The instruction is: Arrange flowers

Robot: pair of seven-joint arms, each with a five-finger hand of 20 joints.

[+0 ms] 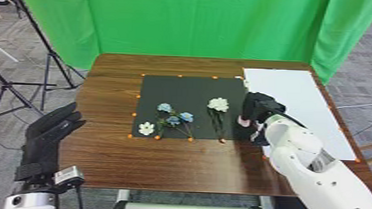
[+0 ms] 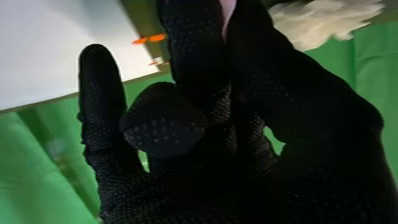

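My right hand (image 1: pixel 261 106), head view: lowered over the right part of the dark mat (image 1: pixel 187 86), beside the white sheet (image 1: pixel 294 91). Its fingers and thumb are closed on the pink flower (image 1: pixel 244 121); in the right wrist view, a sliver of pink shows pinched between thumb and finger. In that view one other finger points upward, another is curled toward the camera, and a pale, ruffled bloom lies beyond the thumb.

My left hand (image 1: pixel 46 132): open, fingers extended, at the left edge of the counter (image 1: pixel 109 162), apart from the flowers and holding nothing.

Flowers on the mat, head view, from left to right: first, the small white flower (image 1: pixel 146 128), petals spread, near the mat's near left corner. Just beside it, the blue flowers (image 1: pixel 165 107), a cluster of blooms at differing heights, their stems running toward the mat's near edge. Next, the large white flower (image 1: pixel 218 104), its bloom toward the far side and its stem running toward the near edge, between the blue cluster and my right hand.

Surroundings: orange markers (image 1: pixel 131 136) dot the borders of the mat and sheet, both flat on the counter. A green curtain (image 1: pixel 203 28) hangs behind, and dark stands (image 1: pixel 51 63) rise from the floor at left.
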